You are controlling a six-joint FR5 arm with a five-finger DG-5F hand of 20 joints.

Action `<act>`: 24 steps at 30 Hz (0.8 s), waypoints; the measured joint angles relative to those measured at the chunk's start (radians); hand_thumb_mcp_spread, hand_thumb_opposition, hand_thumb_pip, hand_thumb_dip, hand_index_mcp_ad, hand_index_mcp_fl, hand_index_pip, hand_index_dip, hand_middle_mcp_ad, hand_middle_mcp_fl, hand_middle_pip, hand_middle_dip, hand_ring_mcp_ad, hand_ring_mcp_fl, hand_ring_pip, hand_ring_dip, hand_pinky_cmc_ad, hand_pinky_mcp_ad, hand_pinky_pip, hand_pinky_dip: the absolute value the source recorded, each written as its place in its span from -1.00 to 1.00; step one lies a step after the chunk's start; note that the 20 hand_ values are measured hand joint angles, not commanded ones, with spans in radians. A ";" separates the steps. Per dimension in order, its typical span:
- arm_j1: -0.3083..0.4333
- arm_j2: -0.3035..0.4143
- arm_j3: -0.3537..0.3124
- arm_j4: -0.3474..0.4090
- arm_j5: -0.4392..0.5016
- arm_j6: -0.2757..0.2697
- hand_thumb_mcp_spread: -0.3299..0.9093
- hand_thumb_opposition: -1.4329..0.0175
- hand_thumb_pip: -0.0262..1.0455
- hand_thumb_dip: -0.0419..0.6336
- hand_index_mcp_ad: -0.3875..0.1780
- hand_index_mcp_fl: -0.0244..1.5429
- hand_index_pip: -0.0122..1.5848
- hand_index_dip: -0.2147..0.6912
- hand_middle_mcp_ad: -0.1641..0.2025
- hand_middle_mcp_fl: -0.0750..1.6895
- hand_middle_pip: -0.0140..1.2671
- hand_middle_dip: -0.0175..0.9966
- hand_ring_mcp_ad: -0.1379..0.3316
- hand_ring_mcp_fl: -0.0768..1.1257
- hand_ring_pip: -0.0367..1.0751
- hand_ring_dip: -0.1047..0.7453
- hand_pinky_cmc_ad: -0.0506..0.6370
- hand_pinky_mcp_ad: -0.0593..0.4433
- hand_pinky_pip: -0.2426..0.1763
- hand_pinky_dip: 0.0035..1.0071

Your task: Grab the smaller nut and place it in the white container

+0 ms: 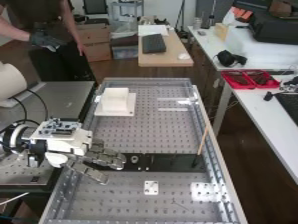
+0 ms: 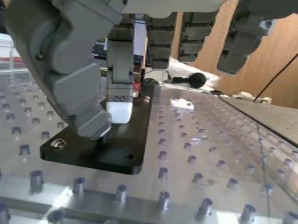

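Working at the black bar (image 1: 169, 163), the hand (image 1: 108, 157) sits low over the end nearer the arm, and the step in hand is judged to be the grasp of the smaller nut. Whether the hand is apart, together or clamped on anything cannot be told. The nut's exact position cannot be confirmed either; it is presumed at the bar, close to the hand. The bearing (image 1: 134, 159) stands on the bar just beside the hand. The next move calls for a secure hold on the nut, confirmed before any lift, then a straight rise clear of the neighbouring part and a carry to the white container (image 1: 115, 101). A small part could slip or tip during closing — a slow lift is advised. The container rests on the bench, well apart from the bar. The bench surface (image 1: 148, 136) is grey metal with a regular grid of holes; a small white plate (image 1: 151, 188) lies on it, and a thin wooden stick (image 1: 203, 142) leans at a slant near the side rail. In the room: a wood-topped table (image 1: 166, 58), a white side table (image 1: 256, 112) bearing a red tray (image 1: 234, 80) — and brown flooring beneath.
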 joint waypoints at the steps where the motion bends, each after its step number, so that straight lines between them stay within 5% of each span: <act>1: 0.001 0.002 0.001 -0.002 -0.001 0.000 0.17 -0.20 0.43 -0.22 -0.06 -0.73 0.95 -0.01 0.30 -0.85 -0.79 -0.54 0.00 -0.87 -0.77 -0.52 0.06 0.34 0.11 -0.65; 13: 0.051 0.102 0.023 -0.110 -0.014 -0.012 0.18 -0.20 0.43 -0.22 -0.05 -0.73 0.95 -0.01 0.30 -0.85 -0.79 -0.54 -0.02 -0.87 -0.77 -0.52 0.06 0.34 0.17 -0.65; 24: 0.189 0.163 0.058 -0.217 -0.059 -0.018 0.17 -0.20 0.35 -0.23 -0.05 -0.67 0.95 0.00 0.30 -0.85 -0.79 -0.54 -0.03 -0.87 -0.76 -0.52 0.06 0.34 0.17 -0.65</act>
